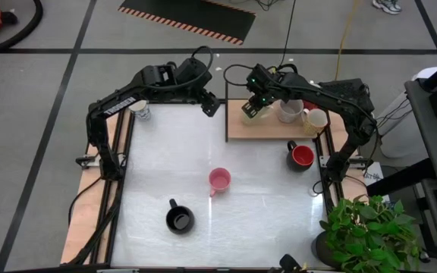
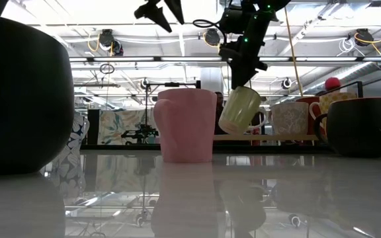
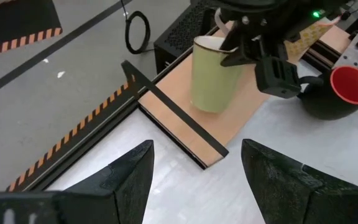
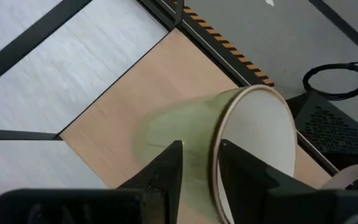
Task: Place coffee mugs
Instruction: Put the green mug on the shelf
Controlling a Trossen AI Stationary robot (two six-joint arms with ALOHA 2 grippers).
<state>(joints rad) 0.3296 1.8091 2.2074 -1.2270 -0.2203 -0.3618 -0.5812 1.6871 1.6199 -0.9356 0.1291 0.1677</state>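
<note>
The glossy white table [image 1: 256, 205] lay within a dark frame on a grey tiled floor, a potted plant [image 1: 366, 227] at its near right corner; on it stood one black mug [image 1: 179, 220] nearest, one pink mug [image 1: 219, 180] mid-table, and one red-lined dark mug [image 1: 300, 155] to the right. Beyond, on the wooden board [image 1: 264, 129], the right gripper [image 1: 258, 106] pinched the rim of a pale green mug [image 1: 250, 111], tilted, its fingers close together around the wall; two cream mugs [image 1: 291, 111] stood beside it, and a blue-marked mug [image 1: 139, 111] at the far left; the left gripper [image 1: 211, 104] hovered nearby with its fingers spread wide and holding nothing.

one mug [image 1: 219, 180] sits mid-tabletop, another [image 1: 179, 220] nearer the front edge, a third [image 1: 300, 156] by the right edge.
</note>
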